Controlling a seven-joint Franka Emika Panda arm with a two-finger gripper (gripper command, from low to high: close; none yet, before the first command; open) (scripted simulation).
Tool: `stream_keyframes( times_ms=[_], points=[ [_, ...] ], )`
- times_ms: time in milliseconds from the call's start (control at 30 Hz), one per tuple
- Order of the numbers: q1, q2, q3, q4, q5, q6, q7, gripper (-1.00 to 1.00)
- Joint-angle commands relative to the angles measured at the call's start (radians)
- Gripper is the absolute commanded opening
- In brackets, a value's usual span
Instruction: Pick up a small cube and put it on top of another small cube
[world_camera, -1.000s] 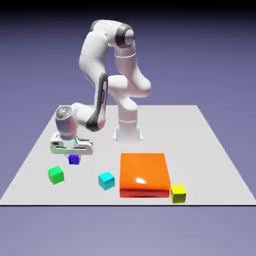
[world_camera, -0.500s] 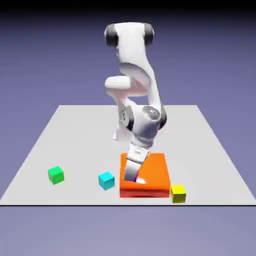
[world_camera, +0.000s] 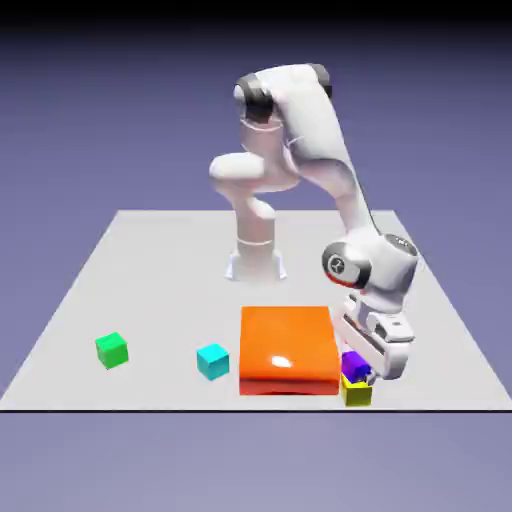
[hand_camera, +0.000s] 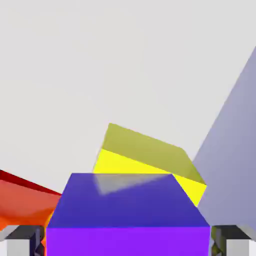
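At the exterior view's near right, the purple cube (world_camera: 355, 366) sits on the yellow one (world_camera: 357, 394), directly between the parted fingers (hand_camera: 34, 234); backing them straight up should leave it undisturbed.

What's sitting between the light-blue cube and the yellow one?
The orange slab lies between the cyan cube and the yellow cube, in the exterior view.

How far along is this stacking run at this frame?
Looks nearly finished. Placing appears done: the purple cube sits on top of the yellow cube, turned slightly relative to it. Nothing seems gripped: the gripper's fingers stand open on either side of the purple cube. Left, probably: backing the hand away, since it is still around the stack.
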Motion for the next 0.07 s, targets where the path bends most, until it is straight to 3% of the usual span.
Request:
stream_keyframes(
  times_ms=[0, 33],
  points=[
    [-0.005, -0.036, 0.016, -0.004, 0.029, -0.029, -0.021, 1.0],
    [-0.006, -0.041, 0.018, -0.005, 0.032, -0.032, -0.024, 1.0]
  ],
)
